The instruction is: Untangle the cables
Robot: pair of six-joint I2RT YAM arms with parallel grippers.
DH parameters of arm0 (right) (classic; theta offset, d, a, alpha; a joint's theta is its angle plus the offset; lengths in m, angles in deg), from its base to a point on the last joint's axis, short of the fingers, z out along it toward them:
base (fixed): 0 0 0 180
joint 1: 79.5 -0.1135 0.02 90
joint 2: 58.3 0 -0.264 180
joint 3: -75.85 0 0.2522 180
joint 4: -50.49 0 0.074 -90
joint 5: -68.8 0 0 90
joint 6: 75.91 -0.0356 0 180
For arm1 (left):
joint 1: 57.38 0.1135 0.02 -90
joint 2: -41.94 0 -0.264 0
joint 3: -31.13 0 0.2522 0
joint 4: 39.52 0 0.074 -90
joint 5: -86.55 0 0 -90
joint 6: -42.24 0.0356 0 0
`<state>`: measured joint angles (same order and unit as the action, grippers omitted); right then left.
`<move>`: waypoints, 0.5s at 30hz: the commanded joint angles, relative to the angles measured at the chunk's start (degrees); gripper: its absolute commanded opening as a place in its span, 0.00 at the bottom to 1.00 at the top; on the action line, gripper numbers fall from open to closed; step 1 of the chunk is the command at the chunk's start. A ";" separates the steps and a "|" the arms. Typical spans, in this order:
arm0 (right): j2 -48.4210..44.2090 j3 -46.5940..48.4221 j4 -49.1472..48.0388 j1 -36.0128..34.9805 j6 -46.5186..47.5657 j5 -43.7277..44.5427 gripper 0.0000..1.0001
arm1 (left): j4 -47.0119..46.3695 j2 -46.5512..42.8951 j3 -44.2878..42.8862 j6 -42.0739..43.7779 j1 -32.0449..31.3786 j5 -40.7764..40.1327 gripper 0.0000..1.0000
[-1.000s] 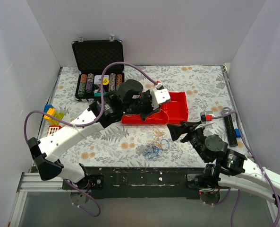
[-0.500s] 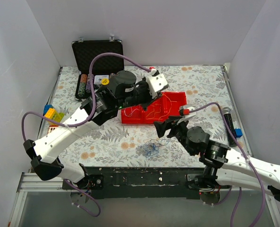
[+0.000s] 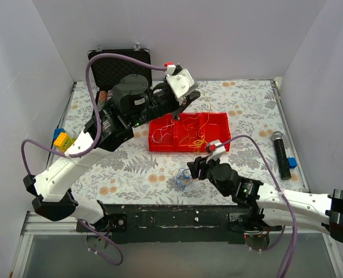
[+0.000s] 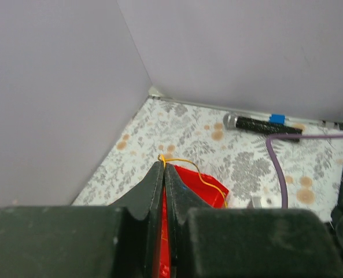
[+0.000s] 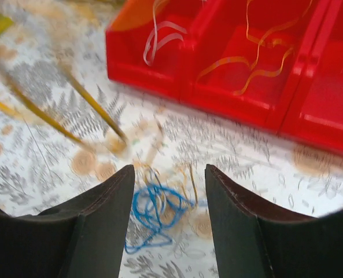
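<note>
black case (image 3: 119,61) sits open at the back-left corner of the bench (image 3: 240,162), partly behind the left arm. coloured blocks (image 3: 61,139) lie at the left edge.

left gripper (image 3: 193,95) hangs high above the back edge of the red tray (image 3: 217,124). in the wrist view the left gripper (image 4: 163,168) has its jaws pressed together, pinching a yellow-orange wire (image 4: 194,171) right at the tips. that wire arcs away from the tips and drops toward the tray (image 4: 185,182) below.

cables (image 3: 185,132) are split between two spots. thin yellow-orange and white strands loop across the tray. in the right wrist view a white wire (image 5: 159,37) lies in the left compartment and orange strands (image 5: 258,58) in the middle one. a blue bundle (image 3: 181,182) with a few pale yellow strands mixed in lies on the bench just in front of the tray, apart from it.

right gripper (image 3: 194,171) is low over the bench, just beside that bundle. from its own camera the right gripper (image 5: 169,174) has jaws part open, with the blue bundle (image 5: 154,211) between the fingers (image 5: 102,214), not gripped. cannot tell if the tips touch the bench.

black microphone (image 3: 281,153) lies near the right edge, well apart from the cables, with a small blue block (image 3: 291,163) just beside it.
</note>
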<state>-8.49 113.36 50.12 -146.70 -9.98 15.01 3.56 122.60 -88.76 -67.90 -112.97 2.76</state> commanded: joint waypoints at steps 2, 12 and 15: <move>2.31 -6.51 -3.89 -0.21 -8.26 -2.45 0.60 | -9.18 -2.53 -4.44 0.98 0.05 -4.19 0.00; 3.81 -15.92 -7.14 -0.30 -16.09 -5.88 0.29 | -17.10 -1.12 -10.41 2.12 0.05 -7.36 0.00; 0.40 -14.44 -3.29 -0.65 -15.39 -4.57 0.45 | -16.67 -1.12 -10.51 2.65 0.05 -7.36 0.00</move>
<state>-4.45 97.62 47.43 -146.70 -23.69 9.41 -11.39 122.60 -97.59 -66.39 -112.99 -3.29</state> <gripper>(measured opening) 0.340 0.010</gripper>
